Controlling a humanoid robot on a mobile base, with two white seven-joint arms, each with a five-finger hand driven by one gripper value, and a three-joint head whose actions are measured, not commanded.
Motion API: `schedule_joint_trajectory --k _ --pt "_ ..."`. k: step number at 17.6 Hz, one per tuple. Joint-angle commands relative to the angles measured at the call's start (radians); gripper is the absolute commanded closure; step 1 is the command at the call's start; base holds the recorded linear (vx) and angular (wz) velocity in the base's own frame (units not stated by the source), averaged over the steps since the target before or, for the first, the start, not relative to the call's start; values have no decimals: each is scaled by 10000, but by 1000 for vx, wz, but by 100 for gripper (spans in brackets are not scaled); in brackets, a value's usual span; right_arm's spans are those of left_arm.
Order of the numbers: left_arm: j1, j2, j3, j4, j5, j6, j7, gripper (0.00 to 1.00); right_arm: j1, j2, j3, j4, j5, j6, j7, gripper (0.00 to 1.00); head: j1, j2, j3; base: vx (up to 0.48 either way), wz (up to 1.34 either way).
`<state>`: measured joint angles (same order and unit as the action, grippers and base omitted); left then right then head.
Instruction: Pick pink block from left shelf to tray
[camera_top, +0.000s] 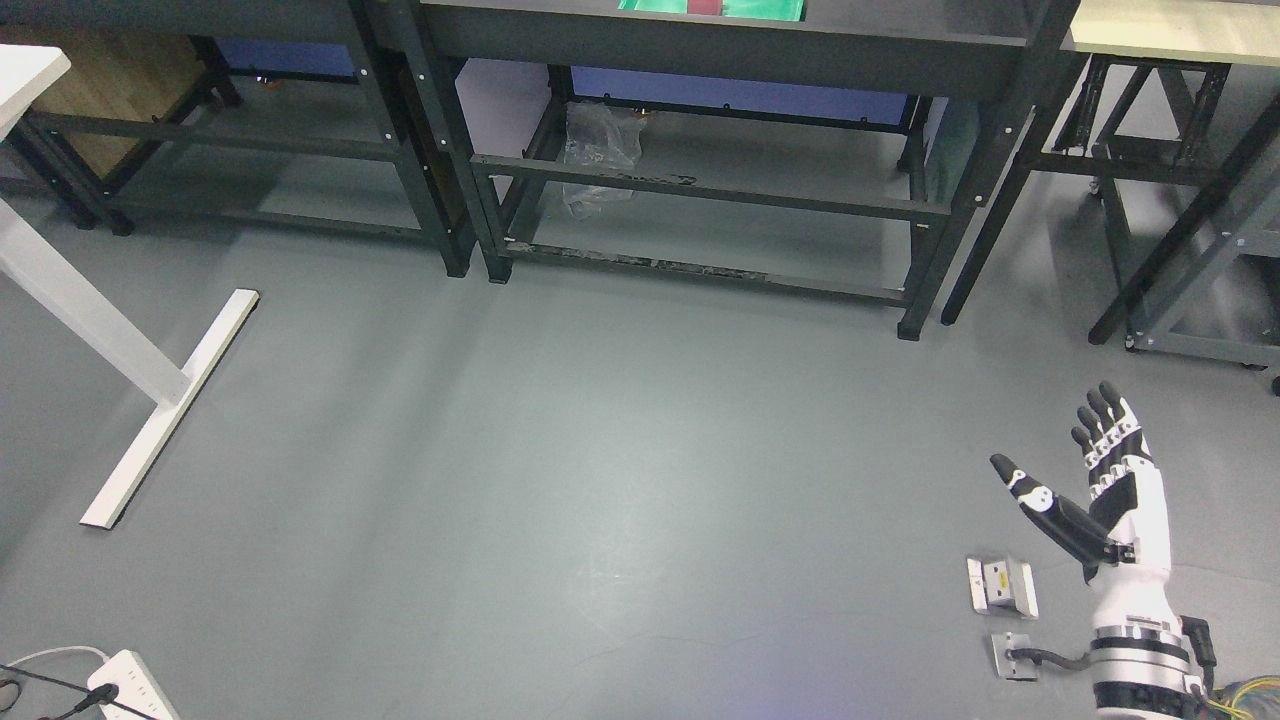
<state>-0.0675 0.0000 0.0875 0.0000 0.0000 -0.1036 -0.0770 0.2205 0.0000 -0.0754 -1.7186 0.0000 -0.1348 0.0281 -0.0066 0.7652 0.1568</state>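
My right hand (1085, 470) rises from the lower right corner over the grey floor, fingers straight and thumb spread, holding nothing. At the top edge a green tray (640, 5) lies on the dark table (720, 45), with a dark red piece (706, 6) on it, mostly cut off by the frame. The left arm does not show.
Dark metal table frames (700, 195) line the back, a crumpled clear plastic bag (598, 150) under the middle one. A white desk leg (150, 400) stands at left. A power strip (125, 685) lies bottom left. Two metal floor plates (1003, 587) sit beside my right wrist.
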Motion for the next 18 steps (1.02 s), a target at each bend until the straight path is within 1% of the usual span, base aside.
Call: schedule_joint_trajectory --k 1,11,12,13,14,15,17,18 --pt "0 175 0 -175 77 8 3 0 20 -175 -13 -10 -337 -2 -20 0 0 0 0 0 0" --pt "0 175 0 -175 77 8 3 0 66 -175 18 -10 -337 13 -35 0 0 0 0 7 0" --pt "0 175 0 -175 77 8 3 0 81 -175 18 -10 -337 -124 -51 0 0 0 0 33 13" --pt "0 175 0 -175 77 8 3 0 51 -175 18 -10 -110 -626 -81 0 0 0 0 67 50" --pt "0 175 0 -175 77 8 3 0 66 -175 -13 -10 530 -935 -81 0 0 0 0 67 50" --pt "0 175 0 -175 77 8 3 0 66 -175 -89 -10 1448 -1029 -112 0 0 0 0 93 19" --pt "0 175 0 -175 77 8 3 0 66 -175 -105 -25 3442 -1030 -264 0 0 0 0 102 -7" --pt "0 175 0 -175 77 8 3 0 50 -175 -105 -25 4530 -1030 -584 0 0 0 0 111 -34"
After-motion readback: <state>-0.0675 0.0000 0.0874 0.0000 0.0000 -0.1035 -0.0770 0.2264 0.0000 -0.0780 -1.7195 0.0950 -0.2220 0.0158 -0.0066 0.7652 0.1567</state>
